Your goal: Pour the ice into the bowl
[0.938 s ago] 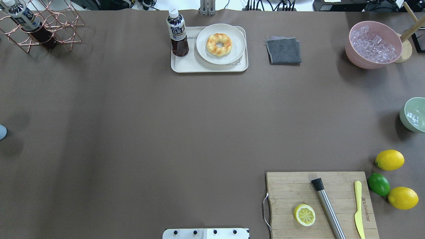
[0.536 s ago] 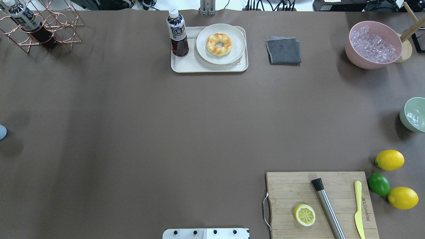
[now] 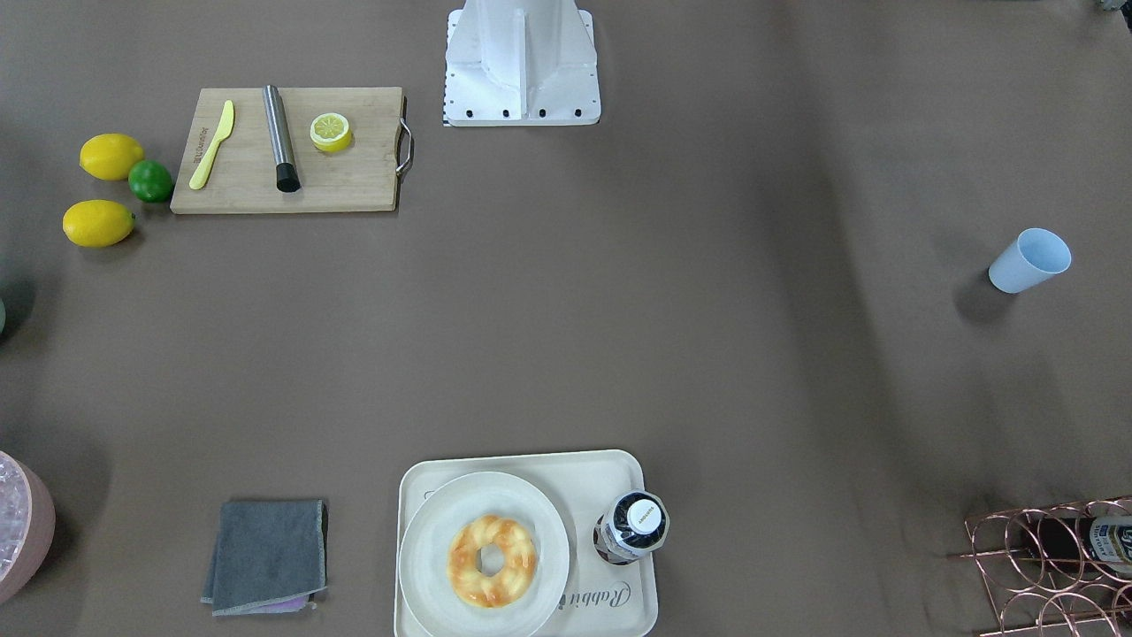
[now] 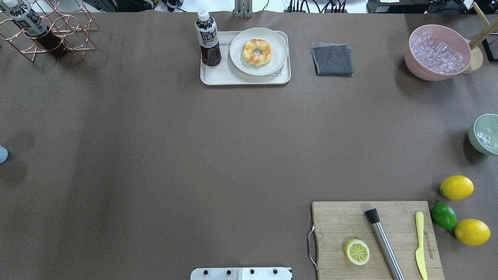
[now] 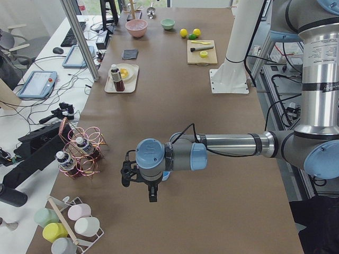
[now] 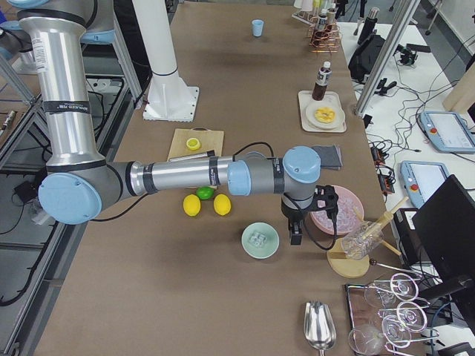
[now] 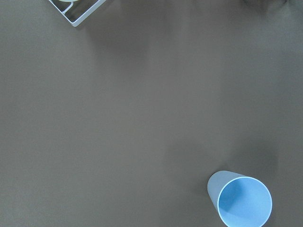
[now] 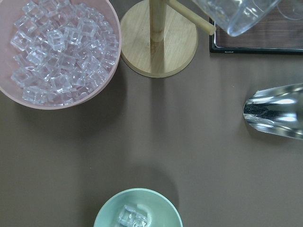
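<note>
The pale mint-green bowl (image 4: 475, 134) stands at the table's right edge with a few clear ice cubes (image 4: 483, 139) in it. It also shows in the exterior right view (image 6: 249, 248) and at the bottom of the right wrist view (image 8: 158, 203), with the ice (image 8: 131, 217) inside. My right gripper (image 6: 295, 236) hangs between the bowl and the pink tub; I cannot tell whether it is open or shut. My left gripper (image 5: 152, 194) hovers near the light blue cup (image 7: 242, 202); I cannot tell its state either. Neither wrist view shows fingers.
A dusty-pink tub (image 4: 412, 62) full of ice cubes stands at the far right, next to a wooden stand (image 8: 158, 52). A metal scoop (image 8: 277, 111) lies beside the tray of glasses. Lemons, a lime and a cutting board (image 4: 338, 221) lie nearer the robot's base.
</note>
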You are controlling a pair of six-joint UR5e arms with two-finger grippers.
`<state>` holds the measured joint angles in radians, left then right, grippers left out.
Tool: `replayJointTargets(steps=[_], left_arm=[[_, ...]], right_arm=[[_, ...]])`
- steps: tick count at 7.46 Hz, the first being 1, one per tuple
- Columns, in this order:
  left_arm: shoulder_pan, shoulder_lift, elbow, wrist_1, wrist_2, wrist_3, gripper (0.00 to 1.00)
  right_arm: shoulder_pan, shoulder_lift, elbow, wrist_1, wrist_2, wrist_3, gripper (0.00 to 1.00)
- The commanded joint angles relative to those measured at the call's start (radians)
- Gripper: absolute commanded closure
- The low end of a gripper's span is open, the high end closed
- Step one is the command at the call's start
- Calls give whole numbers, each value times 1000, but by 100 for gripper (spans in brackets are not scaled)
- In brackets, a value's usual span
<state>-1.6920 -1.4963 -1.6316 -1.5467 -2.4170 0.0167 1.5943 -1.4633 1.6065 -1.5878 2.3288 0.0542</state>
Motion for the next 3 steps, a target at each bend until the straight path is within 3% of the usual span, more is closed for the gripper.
replayJointTargets(steps=[1, 3], left_arm=[[0, 5, -2, -1, 1, 2, 3], [0, 5, -4, -1, -2, 2, 3]], right_arm=[[-8, -8, -23, 35, 1, -1, 1], [-8, -6, -20, 34, 1, 1, 1]])
